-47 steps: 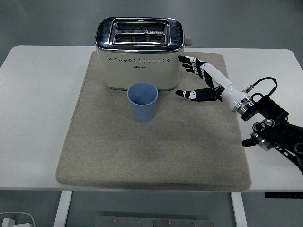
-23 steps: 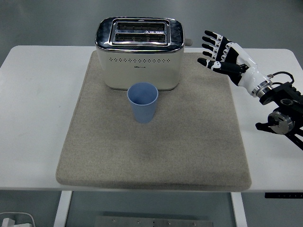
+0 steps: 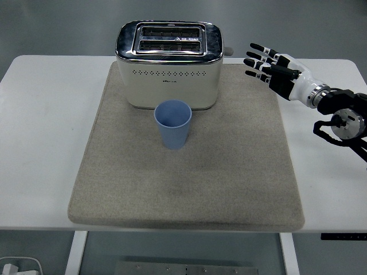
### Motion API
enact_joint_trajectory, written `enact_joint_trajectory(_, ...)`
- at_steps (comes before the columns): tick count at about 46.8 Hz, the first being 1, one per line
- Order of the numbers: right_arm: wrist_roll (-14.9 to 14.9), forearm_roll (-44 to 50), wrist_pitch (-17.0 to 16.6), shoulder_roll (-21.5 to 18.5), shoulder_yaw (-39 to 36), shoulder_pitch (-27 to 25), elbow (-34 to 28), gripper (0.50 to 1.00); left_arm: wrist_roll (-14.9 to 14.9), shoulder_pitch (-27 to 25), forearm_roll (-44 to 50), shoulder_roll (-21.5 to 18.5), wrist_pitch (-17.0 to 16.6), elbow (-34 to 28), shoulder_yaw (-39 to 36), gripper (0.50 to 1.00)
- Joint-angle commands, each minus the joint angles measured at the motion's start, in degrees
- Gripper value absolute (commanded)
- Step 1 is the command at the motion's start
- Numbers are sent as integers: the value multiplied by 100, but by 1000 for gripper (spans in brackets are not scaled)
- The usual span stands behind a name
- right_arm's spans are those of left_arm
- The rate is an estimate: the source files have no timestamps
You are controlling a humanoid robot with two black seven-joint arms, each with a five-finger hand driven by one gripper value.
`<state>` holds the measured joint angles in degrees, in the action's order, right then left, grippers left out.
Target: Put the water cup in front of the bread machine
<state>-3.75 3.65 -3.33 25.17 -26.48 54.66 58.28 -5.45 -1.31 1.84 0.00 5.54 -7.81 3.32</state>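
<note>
Water cup (image 3: 172,124): blue, upright, empty as far as the rim shows; stands on the mat just in front of the bread machine's front face, roughly centred on it. Whether it touches the face I cannot tell.
Bread machine (image 3: 169,64): cream body, chrome top, 2 slots; sits at the far end of the mat.
Mat (image 3: 189,183): grey-beige, covers the middle of the white table (image 3: 40,143); nothing else on it.
Right hand (image 3: 272,69): raised to the right of the bread machine, well apart from the cup; fingers spread and extended, holding nothing.
Left arm: not visible.
Step in hand (judgement): placement looks done; what remains is clearing the arm out.
How to do it well (judgement): take the hand out toward the right edge and keep it high, so no finger sweeps across the mat toward the cup.
Watch point: the lever knob (image 3: 228,51) on the bread machine's right side is near the fingertips; give it room.
Risk (judgement): the cup looks light and tall for its base, so 1 brush could tip it.
Check: cup upright and in front of the bread machine once the arm is away.
</note>
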Motion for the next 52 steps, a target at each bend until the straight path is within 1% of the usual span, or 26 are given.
enact_joint_trajectory(1, -3, -14, 17, -3, -173, -8, -1, 928, 0, -1, 0, 0, 0, -1, 2, 1000)
enact_joint_trajectory(8, -3, -22, 17, -47, -402, -17, -1, 928, 0, -1, 0, 0, 0, -1, 2, 1000)
enact_joint_trajectory(18, -3, -31, 25, -328, -744, -96, -19, 928, 0, -1, 0, 0, 0, -1, -7, 1000)
enact_joint_trajectory(29, -21, -40, 17, -680, -903, -105, -317, 928, 0, -1, 0, 0, 0, -1, -7, 1000)
enact_joint_trajectory(35, -126, -40, 17, -803, -911, -96, -563, 928, 0, -1, 0, 0, 0, -1, 2, 1000)
enact_joint_trajectory(40, -214, -40, 8, -821, -912, -96, -757, 930, 0, -1, 0, 0, 0, -1, -7, 1000)
enact_joint_trajectory(45, -223, -40, -1, -830, -912, -96, -915, 928, 0, -1, 9, 0, 0, -1, 2, 1000)
enact_joint_trajectory(52, -232, -40, -1, -838, -929, -96, -942, 928, 0, -1, 0, 0, 0, -1, -7, 1000)
